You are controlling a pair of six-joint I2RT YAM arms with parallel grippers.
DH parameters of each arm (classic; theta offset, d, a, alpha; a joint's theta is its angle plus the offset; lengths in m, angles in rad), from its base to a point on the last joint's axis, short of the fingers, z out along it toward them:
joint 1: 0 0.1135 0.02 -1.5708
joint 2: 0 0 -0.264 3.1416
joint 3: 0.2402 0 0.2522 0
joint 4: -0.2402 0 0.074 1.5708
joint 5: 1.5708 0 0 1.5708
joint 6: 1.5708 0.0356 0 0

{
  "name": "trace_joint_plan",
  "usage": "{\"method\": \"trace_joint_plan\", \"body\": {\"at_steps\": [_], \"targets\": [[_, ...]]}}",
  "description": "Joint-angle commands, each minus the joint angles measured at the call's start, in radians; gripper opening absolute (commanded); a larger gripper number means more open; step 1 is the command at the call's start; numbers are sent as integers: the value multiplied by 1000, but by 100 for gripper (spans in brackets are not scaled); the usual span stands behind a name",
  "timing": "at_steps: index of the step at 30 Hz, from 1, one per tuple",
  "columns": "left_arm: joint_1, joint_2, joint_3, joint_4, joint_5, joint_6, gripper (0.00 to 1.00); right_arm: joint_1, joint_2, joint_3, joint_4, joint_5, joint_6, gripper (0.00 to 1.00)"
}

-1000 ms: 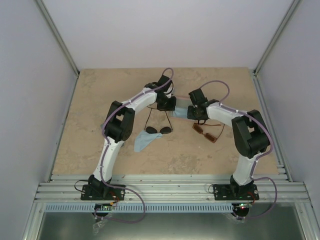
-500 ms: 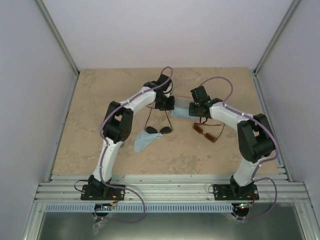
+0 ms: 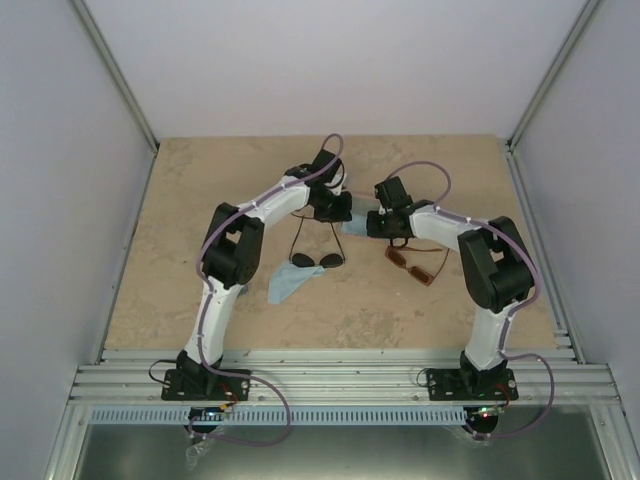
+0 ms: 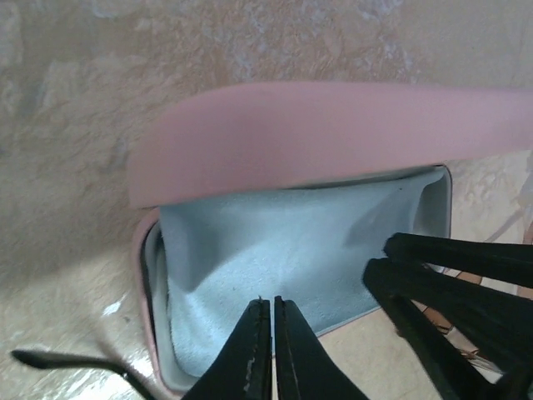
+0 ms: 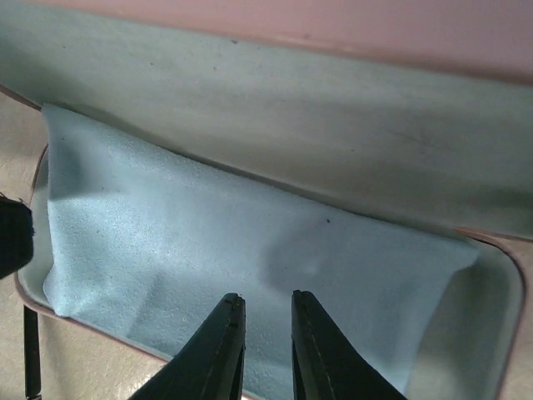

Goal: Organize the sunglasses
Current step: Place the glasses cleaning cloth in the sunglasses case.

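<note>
The black wire sunglasses (image 3: 317,260) lie on the table just in front of my left gripper (image 3: 331,210). The amber-brown sunglasses (image 3: 411,266) lie to the right, below my right gripper (image 3: 374,224). Between the grippers is an open pink case (image 4: 333,133) with a light blue cloth lining (image 4: 283,250) its tray. My left gripper (image 4: 272,302) is shut with its tips over that lining. My right gripper (image 5: 261,297) is slightly open and empty over the same lining (image 5: 208,242). The right gripper's black fingers (image 4: 450,287) show in the left wrist view.
A loose light blue cloth (image 3: 289,284) lies left of the black sunglasses. A black temple arm (image 4: 71,362) shows beside the case's left end. The case lid (image 5: 375,25) stands up behind the tray. Side walls (image 3: 110,90) bound the table.
My right gripper rose back a little, then came left and down to the open case. My left arm has barely moved. Both pairs of sunglasses lie where they were.
</note>
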Motion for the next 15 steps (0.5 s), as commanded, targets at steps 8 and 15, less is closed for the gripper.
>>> {"method": "trace_joint_plan", "body": {"at_steps": [8,15], "targets": [[-2,77,3,25,-8,-60,15,-6,51,1,60,-2,23,18],[-3,85,10,-22,-95,-78,20,-8,48,-9,14,76,36,22]]}}
